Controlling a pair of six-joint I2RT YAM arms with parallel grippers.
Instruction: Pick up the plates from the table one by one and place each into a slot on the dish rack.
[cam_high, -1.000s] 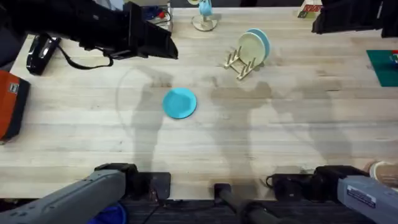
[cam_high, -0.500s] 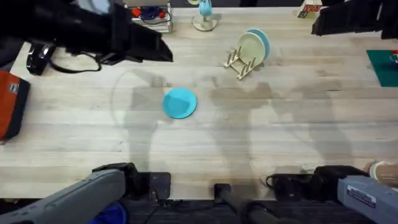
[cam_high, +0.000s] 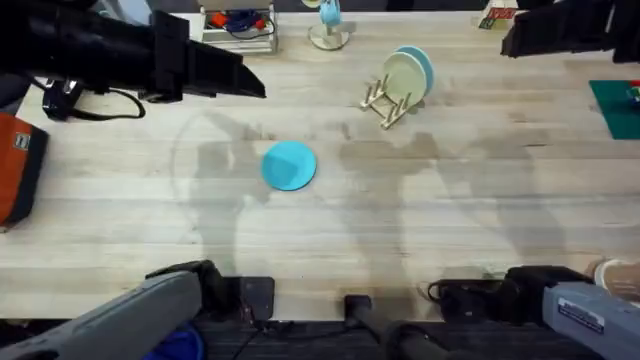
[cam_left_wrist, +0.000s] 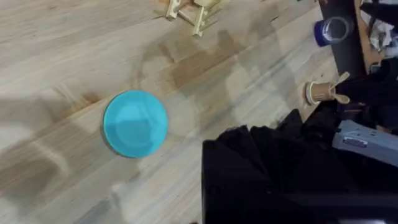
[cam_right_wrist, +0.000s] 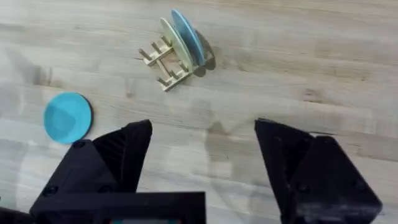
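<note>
A turquoise plate lies flat on the table, left of centre. The dish rack stands at the back, right of the plate, with a cream plate and a light-blue plate upright in its slots. My left gripper hangs high at the back left, well apart from the turquoise plate. At the far right back, my right gripper is also raised. In the right wrist view the right gripper is open and empty, with the rack and turquoise plate far below.
An orange case and a black device with a cable sit at the left edge. A wooden tray of blue cable and a blue-topped stand line the back. A dark green mat lies at the right edge.
My left arm has drawn back to the left across the back of the table. The turquoise plate, the rack and the right arm have not moved.
</note>
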